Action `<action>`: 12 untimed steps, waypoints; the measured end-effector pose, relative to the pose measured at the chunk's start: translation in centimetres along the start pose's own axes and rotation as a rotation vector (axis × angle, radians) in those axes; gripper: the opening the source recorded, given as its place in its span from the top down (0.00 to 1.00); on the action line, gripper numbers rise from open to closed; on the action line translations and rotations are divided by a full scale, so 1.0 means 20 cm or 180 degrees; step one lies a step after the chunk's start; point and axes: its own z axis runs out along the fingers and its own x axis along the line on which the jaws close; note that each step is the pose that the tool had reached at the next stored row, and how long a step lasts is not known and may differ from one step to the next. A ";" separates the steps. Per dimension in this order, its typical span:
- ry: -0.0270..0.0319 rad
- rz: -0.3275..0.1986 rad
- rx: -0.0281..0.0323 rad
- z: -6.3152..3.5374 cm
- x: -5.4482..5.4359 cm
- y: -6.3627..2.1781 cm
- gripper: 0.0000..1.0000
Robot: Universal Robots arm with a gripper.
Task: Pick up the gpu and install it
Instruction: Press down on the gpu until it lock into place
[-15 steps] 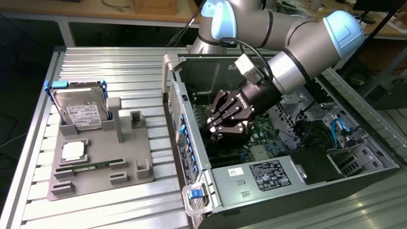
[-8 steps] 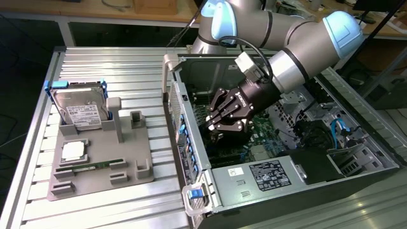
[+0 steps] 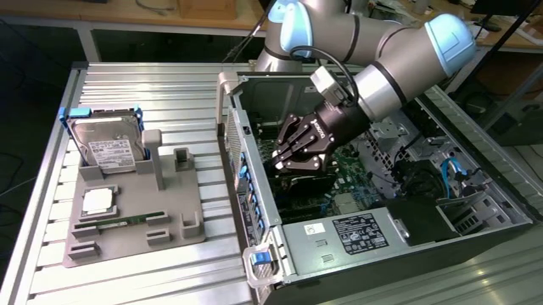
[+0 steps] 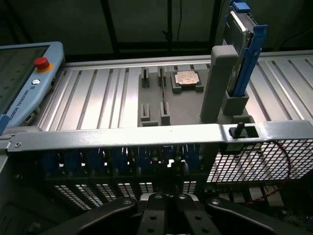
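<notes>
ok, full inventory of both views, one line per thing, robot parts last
computer case: 1, black and grey, open, exterior view's right
gpu: 1, dark card, inside the case under the gripper
grey fixture tray: 1, on the slatted table
hard drive: 1, silver, blue frame, upright in the tray
processor chip: 1, silvery, flat on the tray
memory stick: 1, green, lying in a tray slot
teach pendant: 1, grey-blue, red button
gripper: 1, black, inside the case on the gpu
arm: 1, silver and light blue
</notes>
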 end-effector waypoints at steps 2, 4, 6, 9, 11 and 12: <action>0.0000 0.0001 -0.0001 0.004 0.00 -0.001 0.89; 0.0000 0.0000 -0.0002 0.007 -0.01 -0.001 0.89; 0.0000 -0.0001 -0.0002 0.009 -0.01 -0.001 0.89; 0.0001 0.0000 -0.0005 0.016 -0.02 0.000 0.89; 0.0002 0.0000 -0.0008 0.021 -0.02 0.001 0.89; 0.0003 0.0000 -0.0009 0.024 -0.02 0.000 0.89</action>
